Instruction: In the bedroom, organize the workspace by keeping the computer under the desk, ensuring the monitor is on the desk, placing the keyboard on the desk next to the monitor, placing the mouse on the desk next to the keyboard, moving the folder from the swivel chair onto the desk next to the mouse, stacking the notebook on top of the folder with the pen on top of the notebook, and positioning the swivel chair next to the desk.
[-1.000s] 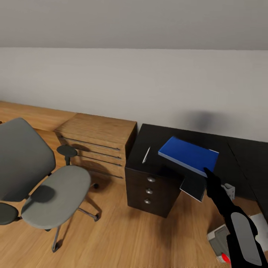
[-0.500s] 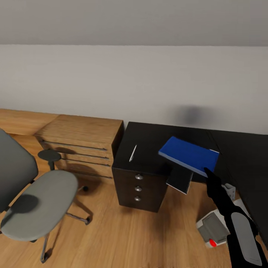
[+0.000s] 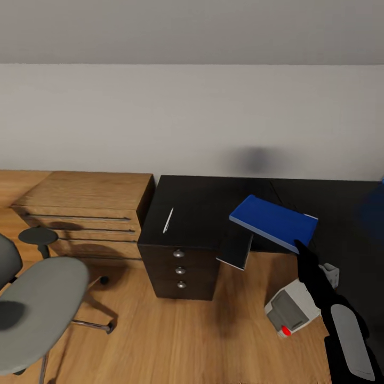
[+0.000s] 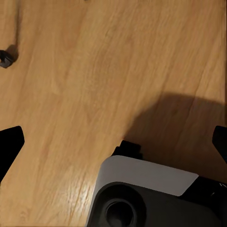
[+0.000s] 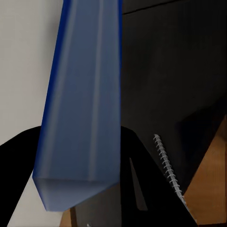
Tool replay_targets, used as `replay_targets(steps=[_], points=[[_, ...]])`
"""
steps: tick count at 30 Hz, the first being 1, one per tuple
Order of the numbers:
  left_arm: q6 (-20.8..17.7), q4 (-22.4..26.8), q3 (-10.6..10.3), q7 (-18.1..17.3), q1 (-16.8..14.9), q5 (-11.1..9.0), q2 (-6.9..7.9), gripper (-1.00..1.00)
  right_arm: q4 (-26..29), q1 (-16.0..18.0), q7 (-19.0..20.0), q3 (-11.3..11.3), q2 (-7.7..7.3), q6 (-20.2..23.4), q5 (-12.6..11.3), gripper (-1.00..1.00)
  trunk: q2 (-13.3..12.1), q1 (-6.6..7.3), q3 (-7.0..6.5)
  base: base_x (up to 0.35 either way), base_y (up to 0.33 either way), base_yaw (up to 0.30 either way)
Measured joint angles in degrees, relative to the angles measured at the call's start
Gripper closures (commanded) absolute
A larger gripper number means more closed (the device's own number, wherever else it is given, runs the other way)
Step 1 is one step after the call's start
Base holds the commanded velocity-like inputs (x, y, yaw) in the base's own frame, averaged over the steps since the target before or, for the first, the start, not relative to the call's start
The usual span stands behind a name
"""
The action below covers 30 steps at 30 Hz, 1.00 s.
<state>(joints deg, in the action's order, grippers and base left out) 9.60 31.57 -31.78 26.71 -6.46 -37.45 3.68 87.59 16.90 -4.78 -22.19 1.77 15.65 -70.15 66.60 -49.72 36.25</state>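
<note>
right gripper (image 3: pixel 300 246): pinching the near corner of the blue folder (image 3: pixel 273 222), its black arm rising from the lower right of the head view
folder: held in the air, tilted, over the front edge of the black desk (image 3: pixel 213 200); in the right wrist view the folder (image 5: pixel 80 99) runs out between the two dark fingers (image 5: pixel 142 179)
notebook (image 3: pixel 234 249): dark, spiral-bound, hanging partly over the desk's front edge just below the folder; its wire spine (image 5: pixel 166 163) shows in the right wrist view
pen (image 3: pixel 167 220): white, lying on the left part of the desk top, well apart from the folder
desk edges: left end just beside the wooden drawer chest (image 3: pixel 82 210); three-knob drawer unit (image 3: pixel 180 270) under the left end
computer (image 3: pixel 290 309): pale case with a red light, lying on the wooden floor (image 3: pixel 176 341) under the desk's open span, near the right arm
swivel chair (image 3: pixel 37 309): grey seat at the left, well apart from the desk, bare floor between them
left gripper (image 4: pixel 113 142): spread wide, fingertips (image 4: pixel 10 142) at opposite sides of the left wrist view, nothing between them, over the floor
</note>
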Motion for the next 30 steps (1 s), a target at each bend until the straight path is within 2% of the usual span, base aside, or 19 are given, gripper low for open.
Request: replay_targets(steps=[14, 24, 30], points=[[0.00, -0.35, -0.04, -0.02, 0.00, 0.00, -0.10, -1.00, -0.13, 0.00, -0.02, 0.09, 0.10, -1.24, 0.12, 1.00, 0.00, 0.00, -0.12, 0.000, 0.000, -0.278], [0.01, -0.97, -0.12, -0.08, 0.00, 0.08, -1.18, -1.00, -0.16, 0.00, -0.02, 0.02, 0.04, -1.29, 0.11, 1.00, 0.00, 0.00, -0.30, 0.000, 0.000, -0.276], [0.01, -1.04, -0.09, -0.08, 0.01, 0.09, -1.21, -1.00, -0.10, 0.01, 0.30, 0.20, 0.03, -0.65, -0.38, 1.00, 0.00, 0.00, -0.31, 0.000, 0.000, -0.091]])
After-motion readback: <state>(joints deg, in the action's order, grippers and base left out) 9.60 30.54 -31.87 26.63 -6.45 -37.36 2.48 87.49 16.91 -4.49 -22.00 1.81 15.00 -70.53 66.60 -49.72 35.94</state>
